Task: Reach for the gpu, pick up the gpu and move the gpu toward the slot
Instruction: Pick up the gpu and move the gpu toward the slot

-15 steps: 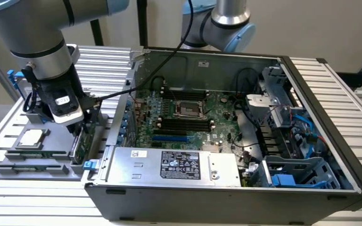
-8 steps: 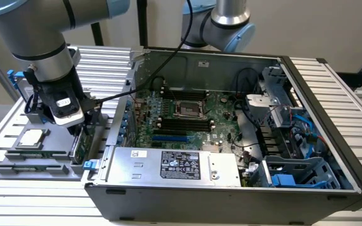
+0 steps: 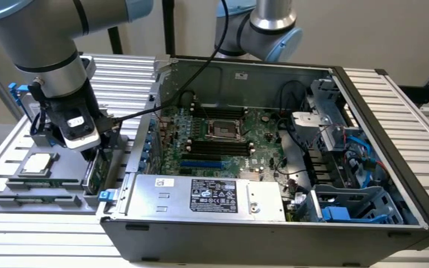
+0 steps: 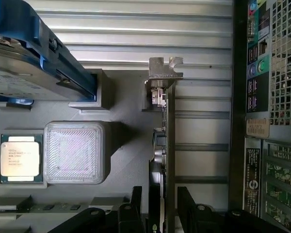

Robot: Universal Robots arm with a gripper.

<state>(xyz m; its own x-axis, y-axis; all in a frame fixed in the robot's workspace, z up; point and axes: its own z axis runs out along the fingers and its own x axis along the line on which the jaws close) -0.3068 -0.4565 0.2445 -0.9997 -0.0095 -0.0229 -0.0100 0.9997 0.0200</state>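
Beside the open computer case (image 3: 274,234), on the exterior view's left, a grey tray (image 3: 69,159) holds a processor chip (image 3: 36,163), memory sticks (image 3: 39,183) and the gpu (image 3: 94,170), which stands on edge along the side nearest the case. The wrist view adds what the arm hides from outside: the card's silver bracket (image 4: 165,70), a hard drive (image 4: 24,73) in a blue frame, and the gripper (image 4: 161,213) itself. Its black fingers (image 4: 136,206) are spread, one on each side of the card's edge, and are not clamped on it.
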